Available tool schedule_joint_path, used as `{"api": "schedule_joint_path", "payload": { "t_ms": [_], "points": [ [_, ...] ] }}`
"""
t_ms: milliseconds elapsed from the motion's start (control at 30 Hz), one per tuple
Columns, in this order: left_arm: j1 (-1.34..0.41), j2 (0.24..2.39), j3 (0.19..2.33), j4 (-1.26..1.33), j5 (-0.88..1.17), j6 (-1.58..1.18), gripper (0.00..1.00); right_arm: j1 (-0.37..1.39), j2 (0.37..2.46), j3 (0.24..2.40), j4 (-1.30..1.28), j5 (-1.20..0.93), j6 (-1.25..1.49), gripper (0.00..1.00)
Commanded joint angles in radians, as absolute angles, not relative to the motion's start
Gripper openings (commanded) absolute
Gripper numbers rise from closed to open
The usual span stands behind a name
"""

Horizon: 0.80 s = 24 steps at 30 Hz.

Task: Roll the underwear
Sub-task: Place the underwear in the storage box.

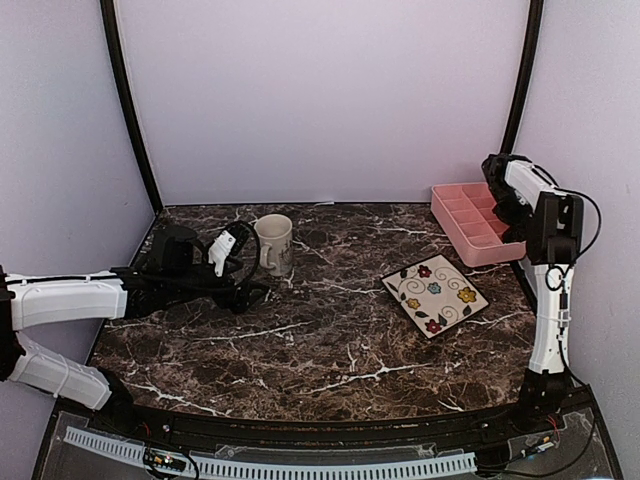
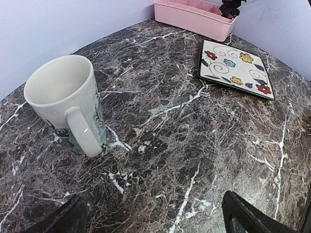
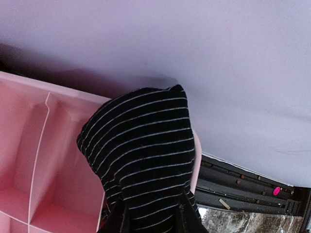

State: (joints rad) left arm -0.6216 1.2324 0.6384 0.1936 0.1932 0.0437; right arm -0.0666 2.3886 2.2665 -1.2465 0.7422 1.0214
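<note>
Black ribbed underwear [image 3: 141, 150], thin pale stripes, was pinched at one end between the fingers of the right gripper [image 3: 151, 216]. It hung over a corner of the pink divided tray [image 3: 29, 170]; whether cloth touched tray could not be told. Left gripper [image 2: 155, 223]: jaws spread wide, nothing between them, low over the marble table [image 2: 194, 145], near a white mug [image 2: 63, 102] that stood upright. Flowered square plate [image 2: 236, 69] lay flat between mug and tray, apart from both.
</note>
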Motion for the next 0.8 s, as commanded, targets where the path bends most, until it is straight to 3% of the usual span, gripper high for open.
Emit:
{"api": "schedule_joint_path", "payload": {
  "t_ms": [0, 367, 767],
  "points": [
    [-0.621, 1.220, 0.614, 0.215, 0.193, 0.038, 0.99, -0.071, 2.416, 2.264, -1.180, 0.688, 1.002, 0.00],
    [-0.621, 1.212, 0.595, 0.223, 0.201, 0.027, 0.99, -0.072, 2.443, 2.248, -1.135, 0.580, 1.025, 0.00],
    [-0.621, 1.205, 0.586, 0.228, 0.195, 0.032, 0.99, -0.091, 2.338, 2.052, -1.000, 0.436, 1.072, 0.00]
  ]
}}
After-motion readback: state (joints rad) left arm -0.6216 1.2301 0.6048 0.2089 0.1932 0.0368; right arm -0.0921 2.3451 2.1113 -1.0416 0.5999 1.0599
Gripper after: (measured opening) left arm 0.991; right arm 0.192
